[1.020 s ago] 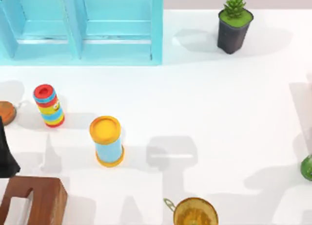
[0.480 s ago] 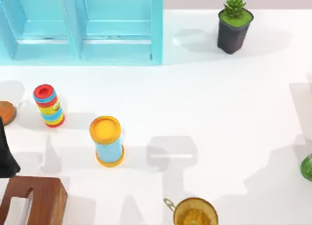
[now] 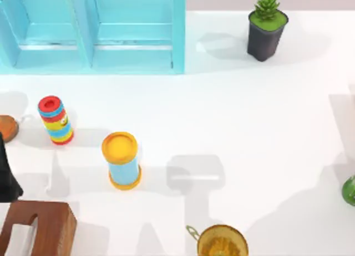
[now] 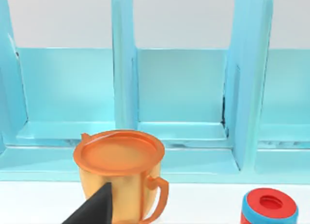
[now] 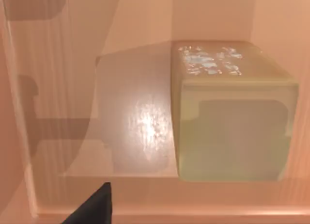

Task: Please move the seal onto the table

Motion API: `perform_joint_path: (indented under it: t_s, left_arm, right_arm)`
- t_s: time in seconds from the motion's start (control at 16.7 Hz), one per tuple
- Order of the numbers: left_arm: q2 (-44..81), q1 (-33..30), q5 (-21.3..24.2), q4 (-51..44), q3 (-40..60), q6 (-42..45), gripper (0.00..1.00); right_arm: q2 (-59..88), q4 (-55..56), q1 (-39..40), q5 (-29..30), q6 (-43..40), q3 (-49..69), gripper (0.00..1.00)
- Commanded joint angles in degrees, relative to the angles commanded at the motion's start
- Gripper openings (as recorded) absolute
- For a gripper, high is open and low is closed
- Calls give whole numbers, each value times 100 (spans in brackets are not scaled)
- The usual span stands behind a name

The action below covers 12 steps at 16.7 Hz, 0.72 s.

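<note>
Right wrist view: seal (image 5: 232, 112) against a compartment wall, open floor beside; pincer state untellable.

Turquoise cabinet (image 3: 94, 31); white table (image 3: 249, 117); yellow-capped blue cylinder (image 3: 121, 160); black pot (image 3: 265, 39).

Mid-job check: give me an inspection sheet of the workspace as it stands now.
Surface: table, white and flat.
Job's things: seal, a pale block on a wood-toned shelf, not yet on the table.
Clutter: plant pot, striped cylinder, blue cylinder, wooden box, orange cup, gold cup, green item at the right edge.
Grippers: left hand by the orange cup at the table's left edge; right hand faces the seal, apart from it.
Cables: nothing seen.
Surroundings: turquoise cabinet at the far left.
</note>
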Motion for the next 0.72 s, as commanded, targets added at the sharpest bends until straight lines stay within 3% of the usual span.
perform_joint_path:
  t_s: [0.54,0.72]
  left_arm:
    - [0,0,0,0,0,0,100]
    - [0,0,0,0,0,0,100]
  right_arm:
    - [541,2029,-1,1,25,-1442,100]
    - [628,2237,-5,1,22,-1620,100]
